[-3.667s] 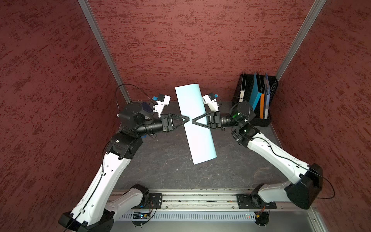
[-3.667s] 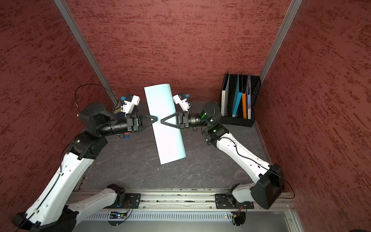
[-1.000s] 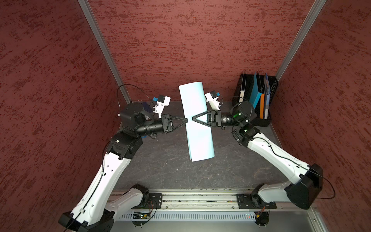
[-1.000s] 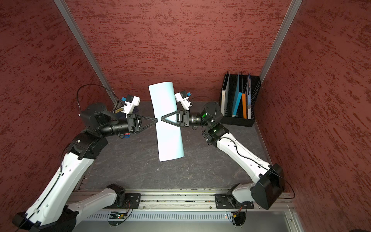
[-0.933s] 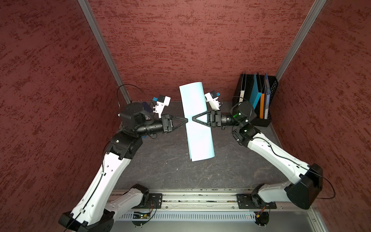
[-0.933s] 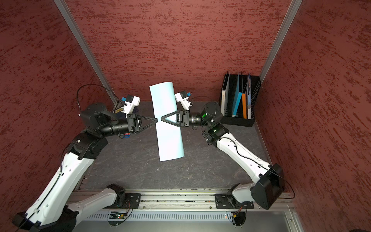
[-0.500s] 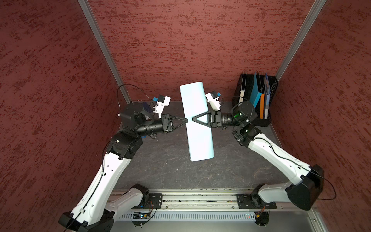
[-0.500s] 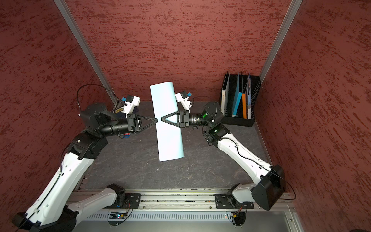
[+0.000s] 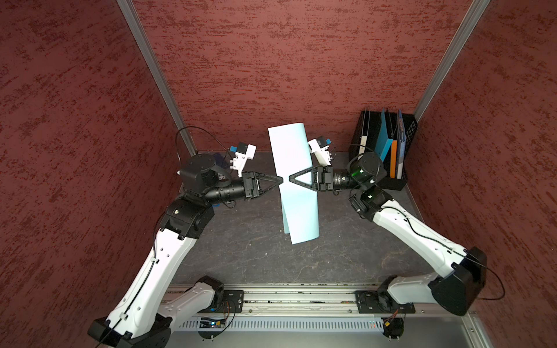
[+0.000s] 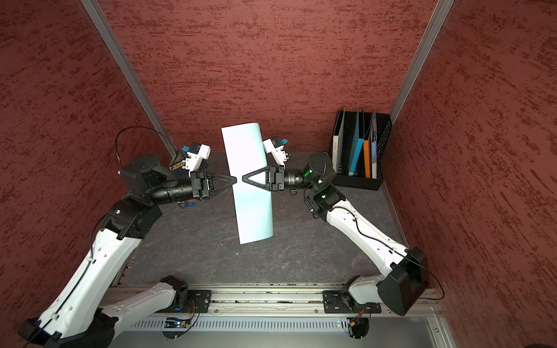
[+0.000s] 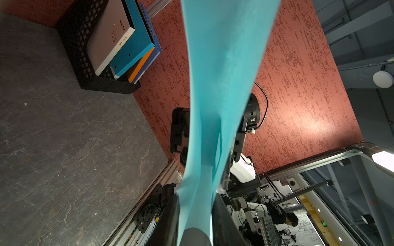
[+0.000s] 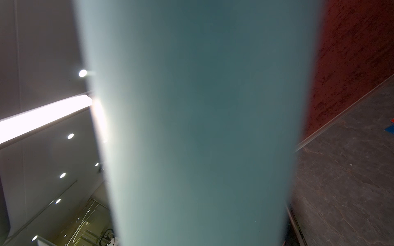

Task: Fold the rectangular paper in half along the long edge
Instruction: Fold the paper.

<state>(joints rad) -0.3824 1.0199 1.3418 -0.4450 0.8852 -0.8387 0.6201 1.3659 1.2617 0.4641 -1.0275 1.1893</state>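
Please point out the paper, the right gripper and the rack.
paper [image 9: 301, 211]: in a top view, lower half of the sheet.
right gripper [image 9: 290, 179]: in a top view, midway between its fingertips.
rack [image 9: 410, 131]: in a top view, mesh side wall.

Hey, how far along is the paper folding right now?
Done: the paper is doubled over lengthwise and lifted off the table. In hand: the right gripper pinches it mid-length; the left gripper sits at its edge, jaws slightly apart. Still to do: its layers splay at the near end, so no sharp crease yet.
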